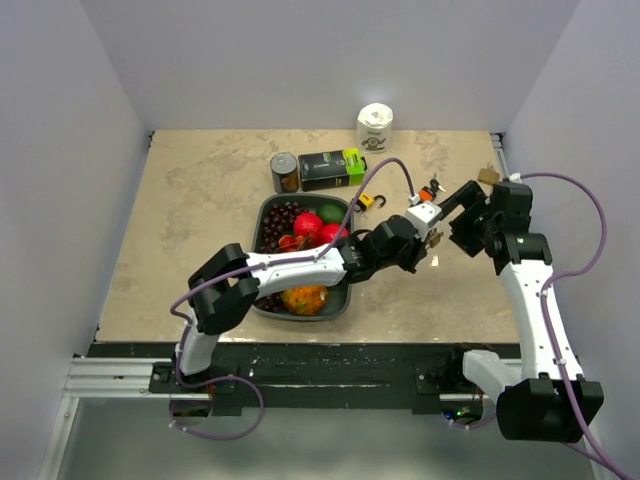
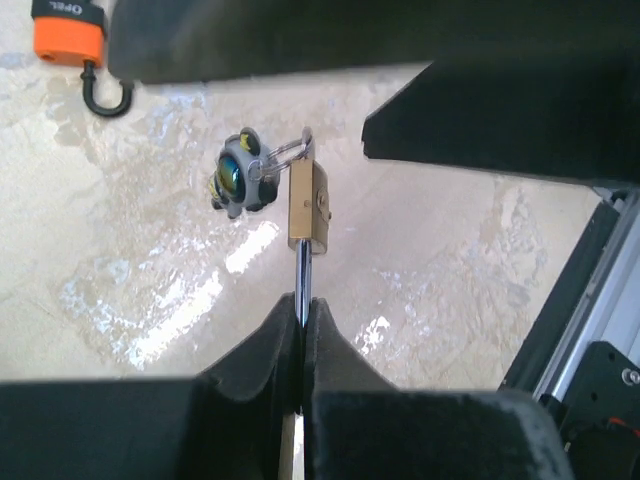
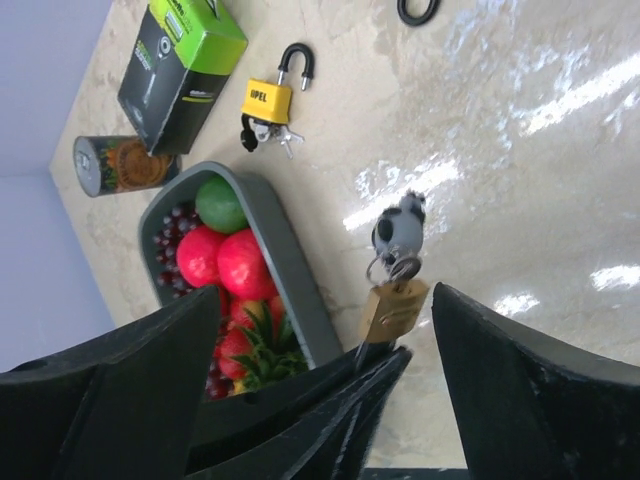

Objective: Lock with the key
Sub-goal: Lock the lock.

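Note:
My left gripper (image 2: 302, 300) is shut on the steel shackle of a small brass padlock (image 2: 308, 205) and holds it above the table. A key (image 2: 262, 172) sits in the lock's far end, with a ring and a grey round charm (image 2: 238, 180) on it. In the right wrist view the same padlock (image 3: 393, 310) and charm (image 3: 400, 228) lie between the spread fingers of my right gripper (image 3: 328, 300), which is open and touches nothing. In the top view the left gripper (image 1: 432, 240) and the right gripper (image 1: 455, 212) are close together, right of the tray.
A grey tray (image 1: 262, 215) of fruit sits mid-table. Behind it are a can (image 1: 285, 172), a black-and-green box (image 1: 330, 168) and a paper roll (image 1: 375, 125). A yellow padlock (image 3: 268, 98) with keys, an orange padlock (image 3: 417, 8) and another brass padlock (image 1: 488, 176) lie on the table.

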You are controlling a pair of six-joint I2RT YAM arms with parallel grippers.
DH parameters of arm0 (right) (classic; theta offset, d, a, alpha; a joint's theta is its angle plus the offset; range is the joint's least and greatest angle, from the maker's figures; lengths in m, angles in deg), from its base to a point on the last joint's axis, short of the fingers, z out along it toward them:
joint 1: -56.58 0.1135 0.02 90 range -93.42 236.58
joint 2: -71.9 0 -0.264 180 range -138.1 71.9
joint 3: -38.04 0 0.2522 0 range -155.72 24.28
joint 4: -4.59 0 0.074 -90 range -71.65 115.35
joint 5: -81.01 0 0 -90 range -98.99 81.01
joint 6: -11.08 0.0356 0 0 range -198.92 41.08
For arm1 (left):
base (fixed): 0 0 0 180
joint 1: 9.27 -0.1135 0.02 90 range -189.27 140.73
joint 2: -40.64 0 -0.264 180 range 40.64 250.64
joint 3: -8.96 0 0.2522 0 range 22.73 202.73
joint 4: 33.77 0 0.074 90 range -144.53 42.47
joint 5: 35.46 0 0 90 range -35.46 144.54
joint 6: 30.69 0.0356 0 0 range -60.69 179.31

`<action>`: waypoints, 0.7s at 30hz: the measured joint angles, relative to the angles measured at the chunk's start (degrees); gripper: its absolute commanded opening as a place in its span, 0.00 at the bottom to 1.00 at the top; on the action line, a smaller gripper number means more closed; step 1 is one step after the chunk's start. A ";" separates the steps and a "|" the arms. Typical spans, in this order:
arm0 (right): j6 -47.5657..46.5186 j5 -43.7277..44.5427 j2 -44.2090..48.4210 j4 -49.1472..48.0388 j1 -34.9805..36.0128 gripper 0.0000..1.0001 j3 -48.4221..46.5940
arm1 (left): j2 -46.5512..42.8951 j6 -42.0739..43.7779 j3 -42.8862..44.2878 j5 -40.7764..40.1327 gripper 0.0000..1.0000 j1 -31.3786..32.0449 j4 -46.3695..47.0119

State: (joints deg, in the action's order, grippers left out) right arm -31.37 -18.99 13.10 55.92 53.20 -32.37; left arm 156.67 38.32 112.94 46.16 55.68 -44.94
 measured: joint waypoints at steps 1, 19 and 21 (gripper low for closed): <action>-0.42 0.00 0.00 -0.17 0.00 0.95 -0.48 | -0.76 0.02 -1.18 1.11 0.00 -0.28 0.11; -23.71 -22.62 4.85 -7.76 -3.19 0.97 -5.49 | -20.98 18.25 -8.33 36.50 0.00 -14.97 -14.62; -27.10 -29.44 4.42 -9.42 -3.19 0.96 -5.49 | -22.69 23.23 -7.72 40.92 0.00 -15.78 -19.98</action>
State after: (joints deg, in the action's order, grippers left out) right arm -58.47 -48.43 17.51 46.50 50.01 -37.85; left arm 133.98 61.55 105.22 87.08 39.90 -64.92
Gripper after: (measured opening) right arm 0.971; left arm 0.056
